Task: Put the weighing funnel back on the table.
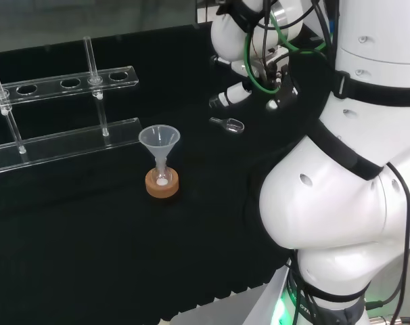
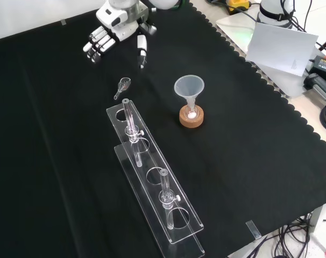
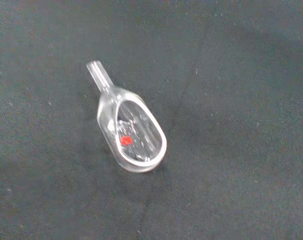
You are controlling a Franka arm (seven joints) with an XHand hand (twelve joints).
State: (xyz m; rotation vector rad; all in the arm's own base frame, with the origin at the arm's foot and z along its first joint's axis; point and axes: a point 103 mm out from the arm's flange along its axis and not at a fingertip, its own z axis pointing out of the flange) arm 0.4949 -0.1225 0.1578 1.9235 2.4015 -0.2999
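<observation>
Covering the bench, a black cloth [image 2: 55, 161] takes up nearly the whole front view, its scalloped edge slanting down the right side of the frame. Beyond that edge, in the upper right corner, lie a white sheet [image 2: 281, 45] and some cables. A clear rack [image 2: 152, 177] stretches from the middle of the frame to the lower middle, with two glass tubes [image 2: 129, 115] standing in it. To the right of the rack's upper end stands the funnel [image 2: 189, 88], mouth up, its stem in a small flask [image 2: 191, 111] on a cork ring [image 2: 191, 117].

The weighing funnel [image 2: 122, 86] lies on the cloth in the upper middle of the front view, just above the rack's upper end and left of the funnel. In the wrist view it rests on bare cloth with its bowl facing up, a small red speck inside, and nothing touching it.

The hand [image 2: 112, 29] comes in at the top of the front view, left of centre. Its fingers [image 2: 96, 43] reach toward the lower left, side by side and fairly straight, while the thumb [image 2: 142, 51] points down the frame, apart from them. It holds nothing. A clear gap of cloth separates the thumb tip from the weighing funnel below it. In the head view the hand sits in the upper middle, beside the white arm [image 1: 354, 169], with the weighing funnel just under it in the frame.
</observation>
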